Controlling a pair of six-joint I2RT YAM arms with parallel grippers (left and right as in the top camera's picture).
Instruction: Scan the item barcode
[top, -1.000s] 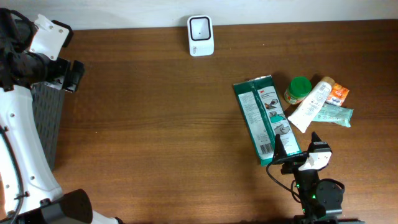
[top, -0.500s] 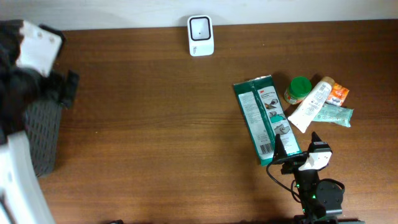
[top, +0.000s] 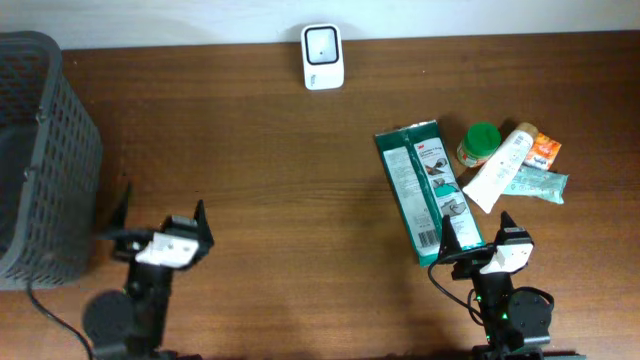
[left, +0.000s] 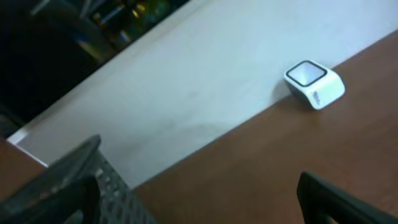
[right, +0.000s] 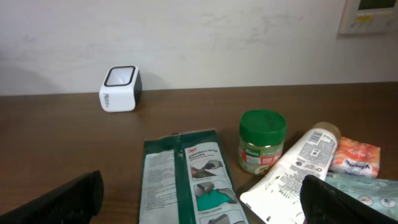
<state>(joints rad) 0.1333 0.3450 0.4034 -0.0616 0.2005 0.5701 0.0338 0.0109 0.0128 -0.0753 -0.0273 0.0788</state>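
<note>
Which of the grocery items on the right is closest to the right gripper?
The flat green packet: its near end lies right by the right gripper, while the green-lidded jar and the white tube lie farther back.

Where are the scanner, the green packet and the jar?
scanner (top: 322, 57): overhead view, middle of its white top face.
green packet (top: 425, 192): overhead view, printed label at mid-length.
jar (top: 483, 139): overhead view, on its green lid.
</note>
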